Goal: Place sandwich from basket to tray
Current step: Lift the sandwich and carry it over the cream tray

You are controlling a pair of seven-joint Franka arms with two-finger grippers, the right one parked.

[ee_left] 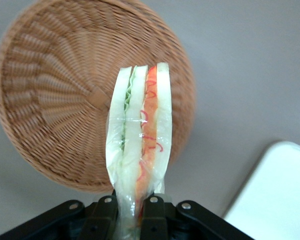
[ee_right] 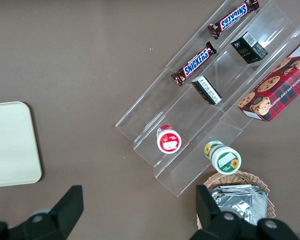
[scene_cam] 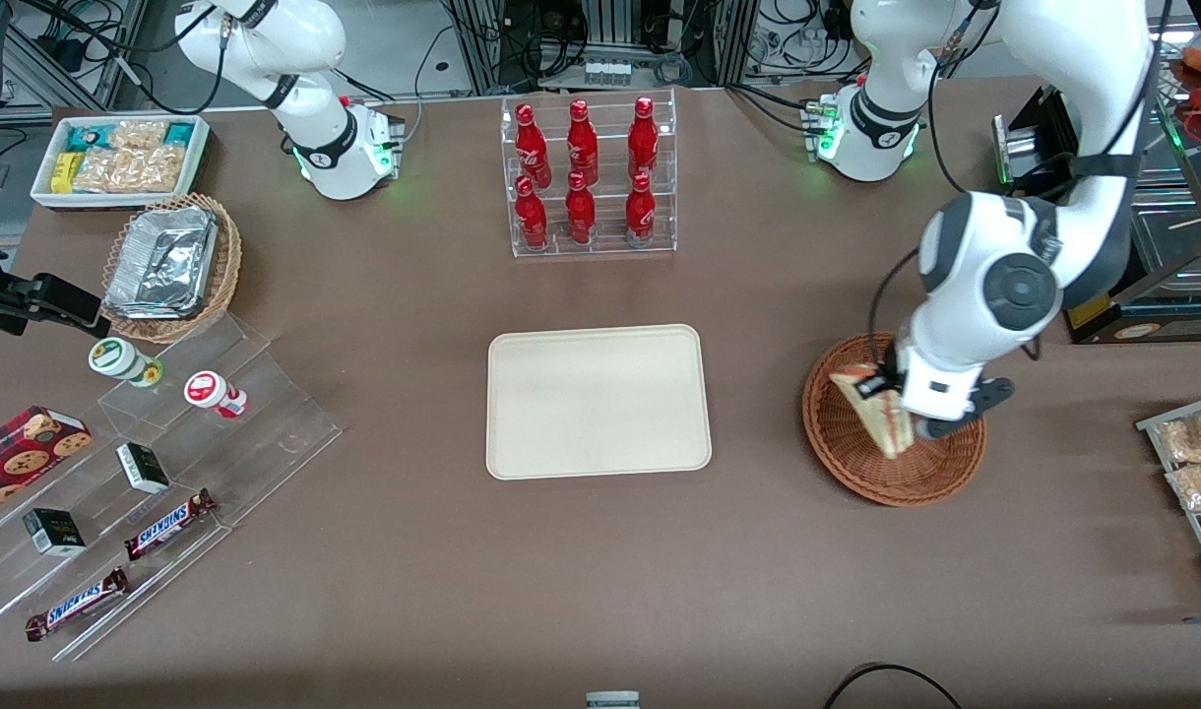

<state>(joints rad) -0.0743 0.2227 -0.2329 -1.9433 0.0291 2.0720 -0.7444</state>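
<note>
Sandwich (ee_left: 140, 135) clamped by its narrow end in the claw (ee_left: 129, 210), hanging just above the basket (scene_cam: 861, 463); I'd lift clear of the rim, carry it level to the tray (scene_cam: 599, 402), set it flat before opening

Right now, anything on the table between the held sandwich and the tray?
Nothing visible. The pincer is shut on the sandwich above the basket, and only bare table separates the basket from the tray, which holds nothing.
</note>
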